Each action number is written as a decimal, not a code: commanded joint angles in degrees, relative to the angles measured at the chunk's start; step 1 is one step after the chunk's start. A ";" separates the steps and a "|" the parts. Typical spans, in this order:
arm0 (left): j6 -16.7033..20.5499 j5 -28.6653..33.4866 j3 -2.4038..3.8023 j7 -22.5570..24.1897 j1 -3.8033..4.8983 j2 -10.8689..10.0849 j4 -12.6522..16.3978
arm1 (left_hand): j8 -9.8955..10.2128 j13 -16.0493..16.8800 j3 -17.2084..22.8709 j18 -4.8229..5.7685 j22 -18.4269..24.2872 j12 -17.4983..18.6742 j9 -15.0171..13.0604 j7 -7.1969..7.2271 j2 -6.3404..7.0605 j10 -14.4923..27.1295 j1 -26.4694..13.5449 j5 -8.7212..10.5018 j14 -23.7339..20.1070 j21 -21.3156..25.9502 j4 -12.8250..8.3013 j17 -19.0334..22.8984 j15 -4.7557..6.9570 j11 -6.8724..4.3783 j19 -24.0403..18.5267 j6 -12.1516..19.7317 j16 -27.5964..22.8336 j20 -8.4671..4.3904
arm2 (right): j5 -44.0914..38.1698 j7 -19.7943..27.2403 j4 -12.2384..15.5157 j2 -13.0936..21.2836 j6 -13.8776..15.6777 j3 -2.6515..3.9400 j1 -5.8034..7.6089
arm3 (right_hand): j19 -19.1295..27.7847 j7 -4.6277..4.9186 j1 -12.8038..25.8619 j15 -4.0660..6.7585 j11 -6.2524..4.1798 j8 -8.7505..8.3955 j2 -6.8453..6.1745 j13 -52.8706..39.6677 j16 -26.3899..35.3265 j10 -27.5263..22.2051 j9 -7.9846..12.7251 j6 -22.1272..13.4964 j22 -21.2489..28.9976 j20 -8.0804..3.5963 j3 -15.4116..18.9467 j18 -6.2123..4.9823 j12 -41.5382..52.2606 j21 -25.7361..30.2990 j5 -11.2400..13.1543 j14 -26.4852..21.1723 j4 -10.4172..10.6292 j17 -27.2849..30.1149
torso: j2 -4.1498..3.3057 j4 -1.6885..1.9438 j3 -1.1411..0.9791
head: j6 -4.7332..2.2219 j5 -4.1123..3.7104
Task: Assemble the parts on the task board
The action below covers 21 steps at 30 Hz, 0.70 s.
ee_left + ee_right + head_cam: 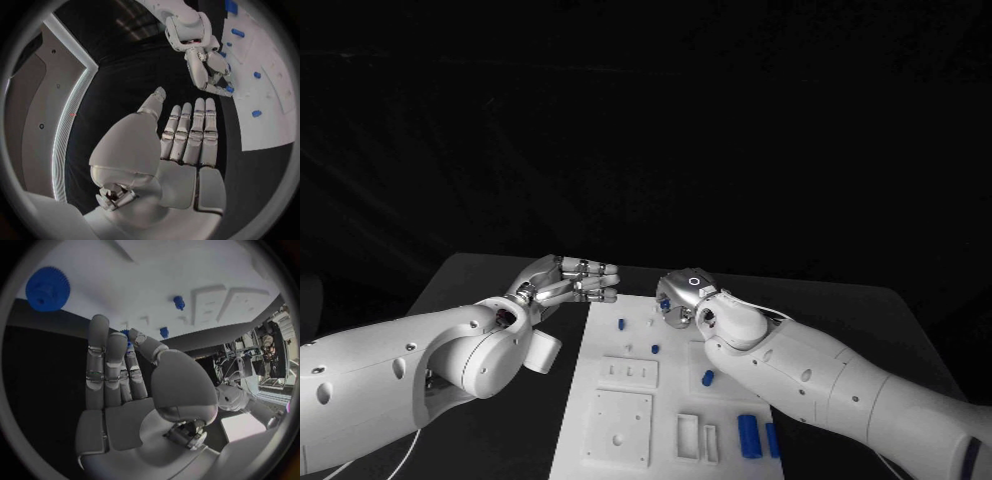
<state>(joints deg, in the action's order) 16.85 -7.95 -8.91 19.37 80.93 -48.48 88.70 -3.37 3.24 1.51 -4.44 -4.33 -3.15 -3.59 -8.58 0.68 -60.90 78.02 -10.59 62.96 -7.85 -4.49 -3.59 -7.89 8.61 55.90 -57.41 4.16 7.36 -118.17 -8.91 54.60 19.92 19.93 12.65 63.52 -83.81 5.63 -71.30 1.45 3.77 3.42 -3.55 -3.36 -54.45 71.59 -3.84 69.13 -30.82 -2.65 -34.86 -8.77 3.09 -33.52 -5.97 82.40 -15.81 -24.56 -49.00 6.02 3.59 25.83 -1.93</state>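
Observation:
The white task board (pixel 625 400) lies in the middle of the black table. On it are small blue pegs (pixel 620 324) (pixel 655 349), a blue piece (pixel 708 378) and two longer blue bars (pixel 749 437). My right hand (pixel 682 297) hovers over the board's far edge, its thumb and fingertips pinching a small blue part (pixel 127 334). A blue gear (pixel 47 287) and more pegs (pixel 179 302) lie on the board on the near side of the hand. My left hand (pixel 567 280) stays just off the board's far left corner, fingers straight, palm bare (pixel 181 165).
Raised white blocks with holes and slots (pixel 629 373) (pixel 620 425) sit on the near half of the board. Dark table surface (pixel 473 275) runs to the left of the board and behind both hands.

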 commanded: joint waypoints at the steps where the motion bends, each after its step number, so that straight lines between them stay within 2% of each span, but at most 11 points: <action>1: -0.40 0.35 0.06 0.24 0.29 0.16 0.27 | -0.17 0.07 -0.21 0.23 0.06 -0.21 -0.07 -0.21 -0.17 0.29 0.52 0.36 -0.09 -0.20 0.06 -0.06 -0.22 0.06 0.27 0.12 -0.04 0.12 | -1.91 -1.92 -0.33 -0.50 2.96 0.06 0.25 | -0.31 0.01 -0.28 0.39 -0.65 0.22 -0.32 -0.05 -0.39 0.59 -0.02 0.06 -0.17 -0.26 0.09 -0.74 0.21 0.35 0.59 0.00 0.16 -0.09 | -0.21 0.17 0.17 | -0.10 0.18; 3: -0.35 0.35 0.06 0.23 0.39 0.18 0.33 | -0.17 0.07 -0.21 0.23 0.06 -0.21 -0.07 -0.21 -0.17 0.29 0.52 0.36 -0.09 -0.20 0.06 -0.06 -0.22 0.06 0.27 0.12 -0.04 0.12 | -1.94 -2.07 -0.52 -0.77 3.31 0.08 0.40 | -0.31 0.01 -0.28 0.39 -0.65 0.22 -0.32 -0.05 -0.39 0.59 -0.02 0.06 -0.17 -0.26 0.09 -0.74 0.21 0.35 0.59 0.00 0.16 -0.09 | -0.25 0.23 0.20 | -0.13 0.19; 10: -0.15 0.36 0.06 0.17 0.85 0.30 0.56 | -0.18 0.08 -0.16 0.21 0.06 -0.21 -0.07 -0.22 -0.13 0.31 0.63 0.35 -0.09 -0.20 0.12 -0.06 -0.23 0.06 0.29 0.16 -0.05 0.12 | -1.92 -2.11 -1.52 -1.68 3.74 0.11 0.79 | -0.34 0.04 -0.35 0.38 -0.64 0.20 -0.30 -0.05 -0.42 0.60 -0.01 0.07 -0.41 -0.25 0.16 -0.74 0.21 0.52 0.46 -0.01 0.18 -0.12 | -0.65 0.59 0.51 | -0.33 -0.11; 13: -0.09 0.36 0.05 0.08 1.17 0.41 0.54 | -0.18 0.08 -0.16 0.21 0.06 -0.21 -0.07 -0.22 -0.12 0.31 0.63 0.35 -0.09 -0.20 0.12 -0.06 -0.23 0.06 0.29 0.16 -0.05 0.12 | -1.80 -1.94 -1.89 -1.94 3.61 0.11 0.86 | -0.36 0.04 -0.39 0.34 -0.61 0.20 -0.37 -0.05 -0.42 0.53 -0.01 0.00 -0.59 -0.22 0.12 -0.75 0.22 0.61 0.43 -0.01 0.14 -0.13 | -0.66 0.55 0.57 | -0.16 0.05; 21: 0.08 0.36 0.04 -0.14 2.11 0.47 0.73 | -0.17 0.07 -0.15 0.20 0.06 -0.21 -0.07 -0.23 0.07 0.34 0.73 0.40 -0.10 -0.20 0.27 -0.06 -0.24 0.07 0.29 0.14 -0.05 0.13 | -1.02 -1.27 -2.50 -2.43 2.42 0.11 0.91 | -0.41 0.04 -0.41 0.35 -0.62 0.20 -0.54 -0.05 -0.43 0.57 -0.01 0.01 -1.01 -0.22 0.42 -0.78 0.21 0.88 -0.05 -0.02 0.04 -0.16 | -1.21 0.71 0.87 | -0.34 -0.03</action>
<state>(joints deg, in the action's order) 16.95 -7.91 -8.92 19.12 82.83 -48.14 89.22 -3.37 3.24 1.51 -4.44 -4.33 -3.15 -3.59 -8.58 0.85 -60.90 78.20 -10.38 62.96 -7.84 -4.49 -3.59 -7.89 8.61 55.89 -57.41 4.16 7.36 -118.97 -10.48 52.13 17.57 22.78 12.74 64.40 -83.81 5.65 -71.60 1.44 3.76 3.32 -3.87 -3.32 -54.67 71.58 -3.79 69.12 -31.78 -2.64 -34.84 -8.39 2.97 -32.90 -5.57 82.40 -15.82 -24.64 -49.89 6.65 4.29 25.55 -1.85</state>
